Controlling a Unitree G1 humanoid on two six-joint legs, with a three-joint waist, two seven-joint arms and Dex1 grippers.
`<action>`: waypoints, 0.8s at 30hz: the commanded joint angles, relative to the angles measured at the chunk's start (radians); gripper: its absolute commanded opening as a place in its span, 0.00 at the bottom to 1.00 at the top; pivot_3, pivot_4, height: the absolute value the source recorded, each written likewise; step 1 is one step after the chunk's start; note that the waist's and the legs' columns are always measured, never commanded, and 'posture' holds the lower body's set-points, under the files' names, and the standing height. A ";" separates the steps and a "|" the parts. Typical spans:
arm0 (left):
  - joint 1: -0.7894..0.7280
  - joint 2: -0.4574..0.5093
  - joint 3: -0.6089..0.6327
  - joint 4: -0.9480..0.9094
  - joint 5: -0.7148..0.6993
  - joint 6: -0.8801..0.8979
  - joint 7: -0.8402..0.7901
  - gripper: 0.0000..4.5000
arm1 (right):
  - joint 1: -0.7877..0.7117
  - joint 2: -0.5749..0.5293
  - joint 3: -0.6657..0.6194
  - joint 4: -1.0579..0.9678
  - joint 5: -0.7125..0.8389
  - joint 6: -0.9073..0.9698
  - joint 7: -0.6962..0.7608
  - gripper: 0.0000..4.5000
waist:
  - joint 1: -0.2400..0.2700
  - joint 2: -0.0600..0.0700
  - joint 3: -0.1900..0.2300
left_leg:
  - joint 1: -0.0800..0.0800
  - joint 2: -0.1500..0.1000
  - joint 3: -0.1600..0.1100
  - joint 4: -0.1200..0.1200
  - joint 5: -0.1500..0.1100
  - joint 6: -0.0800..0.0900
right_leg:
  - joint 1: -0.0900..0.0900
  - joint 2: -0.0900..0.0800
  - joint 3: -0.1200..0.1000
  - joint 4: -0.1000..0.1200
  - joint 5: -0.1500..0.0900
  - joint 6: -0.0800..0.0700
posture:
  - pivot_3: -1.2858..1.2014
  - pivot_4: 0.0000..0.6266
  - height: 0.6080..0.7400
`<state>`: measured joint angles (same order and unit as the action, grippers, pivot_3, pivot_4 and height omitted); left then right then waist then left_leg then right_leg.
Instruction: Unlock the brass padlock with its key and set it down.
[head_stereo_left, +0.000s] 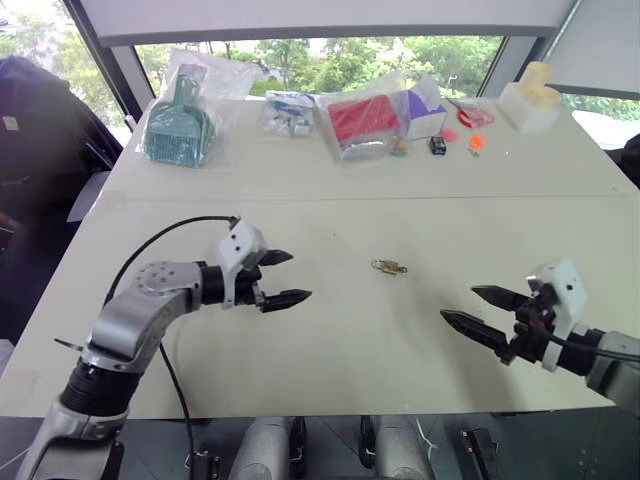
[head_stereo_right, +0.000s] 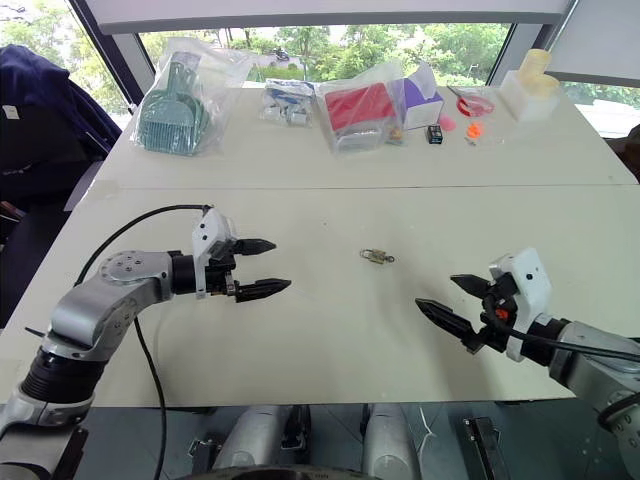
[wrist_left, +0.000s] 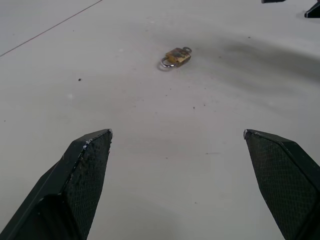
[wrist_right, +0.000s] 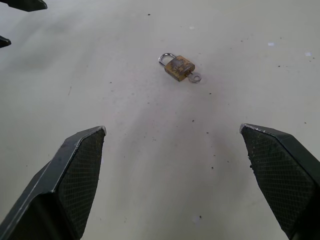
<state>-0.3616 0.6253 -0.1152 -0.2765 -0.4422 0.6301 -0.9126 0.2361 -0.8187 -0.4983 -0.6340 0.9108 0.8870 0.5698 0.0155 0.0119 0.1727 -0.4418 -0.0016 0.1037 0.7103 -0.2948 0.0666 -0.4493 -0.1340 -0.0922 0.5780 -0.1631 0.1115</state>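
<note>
The brass padlock (head_stereo_left: 388, 266) lies flat on the white table (head_stereo_left: 330, 350), midway between my two arms. Its silver shackle looks closed. The key (wrist_right: 195, 77) sticks out of the padlock's base, seated in the lock. My left gripper (head_stereo_left: 300, 276) hovers open to the padlock's left, fingers pointing toward it, with nothing between them. My right gripper (head_stereo_left: 457, 303) is open and empty too, on the padlock's right and slightly nearer to me. Each wrist view looks past wide-apart fingers at the padlock (wrist_left: 176, 56) on bare tabletop.
Along the far edge sit a bagged green scoop (head_stereo_left: 180, 125), a bagged red pack (head_stereo_left: 362, 120), a purple box (head_stereo_left: 425, 110), a small black item (head_stereo_left: 437, 145), orange bits (head_stereo_left: 475, 142) and a white block (head_stereo_left: 530, 100). A seam (head_stereo_left: 400, 196) crosses the table.
</note>
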 joint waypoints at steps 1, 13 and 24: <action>-0.027 -0.009 -0.012 0.010 0.020 -0.040 -0.007 0.98 | -0.011 0.009 -0.003 -0.023 0.012 -0.005 -0.011 0.99 | 0.000 0.000 0.000 | 0.000 0.000 0.000 0.000 0.000 0.000 | 0.000 0.000 0.000 0.000 0.000 0.000 | 0.52 0.24 0.96; -0.427 -0.191 -0.225 0.579 0.221 -0.391 -0.238 0.98 | -0.145 0.080 0.156 0.018 -0.005 -0.010 -0.062 0.99 | 0.021 0.000 0.000 | 0.000 0.000 0.000 0.004 0.000 0.001 | 0.002 0.000 0.000 0.000 0.000 0.000 | 0.52 0.24 0.96; -0.828 -0.551 -0.237 1.432 0.434 -0.893 -0.242 0.98 | -0.163 0.187 0.213 0.000 -0.093 -0.055 -0.174 0.99 | 0.024 -0.003 0.001 | -0.003 -0.002 0.001 0.006 -0.003 0.007 | 0.000 -0.001 0.000 -0.001 0.001 0.000 | 0.52 0.24 0.96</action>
<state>-1.1563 0.0969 -0.3741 1.1117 -0.0272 -0.2118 -1.1626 0.0675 -0.6507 -0.2744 -0.5896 0.8237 0.8579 0.4193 0.0398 0.0093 0.1737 -0.4450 -0.0030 0.1048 0.7160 -0.2979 0.0741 -0.4491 -0.1353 -0.0925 0.5773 -0.1624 0.1121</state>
